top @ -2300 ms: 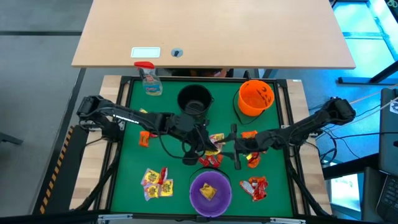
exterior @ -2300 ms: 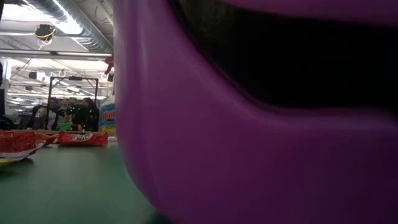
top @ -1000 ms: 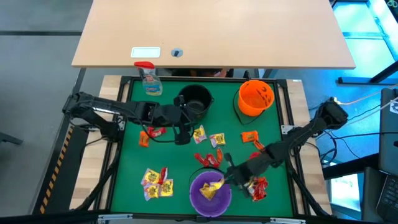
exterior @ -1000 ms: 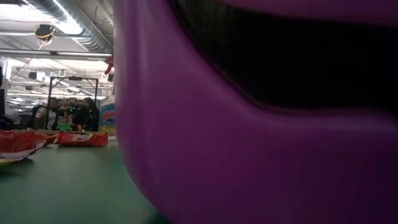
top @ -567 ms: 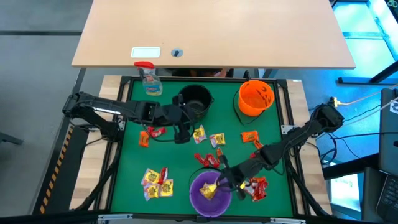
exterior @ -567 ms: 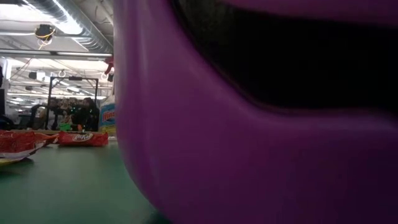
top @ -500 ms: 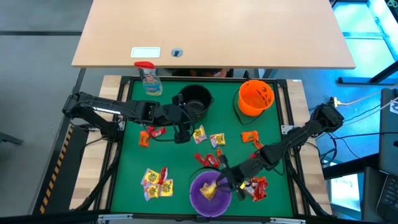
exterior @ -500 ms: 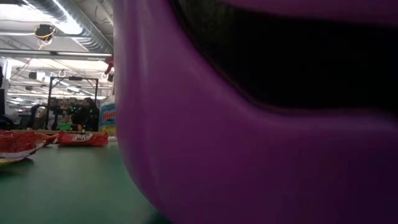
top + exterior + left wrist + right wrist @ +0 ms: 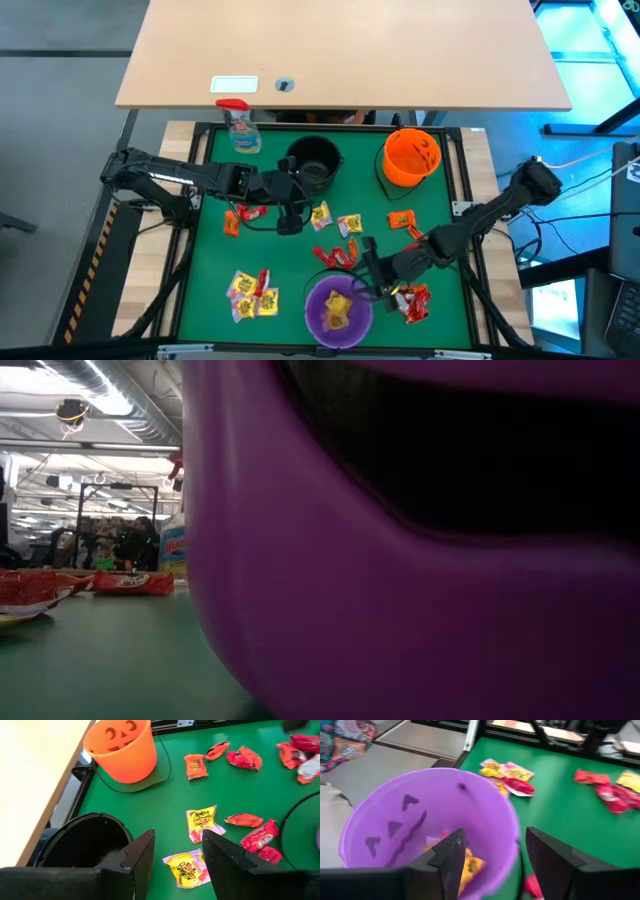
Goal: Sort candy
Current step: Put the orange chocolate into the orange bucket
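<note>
Candy lies scattered on the green mat: yellow packets [image 9: 320, 213] [image 9: 202, 820], red ones [image 9: 335, 257], orange ones [image 9: 400, 219]. A yellow packet [image 9: 467, 867] lies inside the purple bowl [image 9: 309, 303] at the near edge. My right gripper [image 9: 368, 272] hangs open just past the bowl's far-right rim [image 9: 510, 827], holding nothing. My left gripper [image 9: 291, 222] hovers open near the black bowl [image 9: 313, 158]. In its wrist view a yellow packet [image 9: 185, 867] lies on the mat beyond its fingers.
An orange pumpkin bucket [image 9: 412, 157] stands at the far right and a spray bottle [image 9: 240, 125] at the far left corner. More yellow packets [image 9: 250, 293] lie near left, red ones [image 9: 412, 300] near right. The purple bowl [image 9: 400, 610] fills the low view.
My right gripper carried a yellow packet over the purple bowl, opened and let it go. The packet now lies in the bowl. The gripper has then drawn back a little toward the far right, off the bowl's middle.
</note>
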Available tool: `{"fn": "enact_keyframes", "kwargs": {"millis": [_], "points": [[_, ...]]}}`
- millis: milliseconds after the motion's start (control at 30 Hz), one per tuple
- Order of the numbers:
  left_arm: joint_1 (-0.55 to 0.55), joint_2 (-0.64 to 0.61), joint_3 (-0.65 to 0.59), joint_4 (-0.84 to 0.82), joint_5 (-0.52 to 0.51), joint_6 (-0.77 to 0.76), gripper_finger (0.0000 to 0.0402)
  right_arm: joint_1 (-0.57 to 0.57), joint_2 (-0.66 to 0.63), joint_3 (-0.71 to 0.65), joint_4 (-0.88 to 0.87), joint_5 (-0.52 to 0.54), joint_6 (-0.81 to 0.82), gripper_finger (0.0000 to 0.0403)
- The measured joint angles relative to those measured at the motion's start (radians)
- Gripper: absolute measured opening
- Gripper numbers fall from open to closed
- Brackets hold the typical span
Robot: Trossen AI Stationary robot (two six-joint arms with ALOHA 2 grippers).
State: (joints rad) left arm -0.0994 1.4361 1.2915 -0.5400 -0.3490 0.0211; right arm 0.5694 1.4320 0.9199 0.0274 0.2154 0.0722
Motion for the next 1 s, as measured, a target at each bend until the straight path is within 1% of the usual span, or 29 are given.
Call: {"fn": "enact_keyframes", "kwargs": {"millis": [100,233,367,433,500,667,867,1000], "points": [[0.000,0.000,0.000,-0.002,0.004,0.008,0.0157,0.000,-0.072,0.000,-0.143,0.034,0.036,0.0199],[0.000,0.000,0.000,-0.007,0.018,0.008,0.0157,0.000,-0.155,0.000,-0.391,0.071,0.147,0.0187],[0.000,0.000,-0.002,-0.003,0.022,0.008,0.0157,0.001,-0.201,0.000,-0.638,0.080,0.291,0.0177],[0.000,0.000,-0.018,0.019,0.022,0.008,0.0157,0.001,-0.210,-0.007,-0.722,0.087,0.356,0.0173],[0.001,0.001,-0.036,0.029,0.022,0.008,0.0157,0.000,-0.220,-0.033,-0.758,0.089,0.397,0.0171],[0.011,0.001,-0.107,0.077,0.022,0.008,0.0157,0.000,-0.258,-0.120,-0.756,0.090,0.447,0.0170],[0.028,0.001,-0.157,0.099,0.022,-0.008,0.0157,0.000,-0.347,-0.243,-0.760,0.107,0.522,0.0169],[0.037,0.001,-0.169,0.111,0.022,-0.009,0.0157,0.000,-0.396,-0.328,-0.762,0.080,0.603,0.0169]]}}
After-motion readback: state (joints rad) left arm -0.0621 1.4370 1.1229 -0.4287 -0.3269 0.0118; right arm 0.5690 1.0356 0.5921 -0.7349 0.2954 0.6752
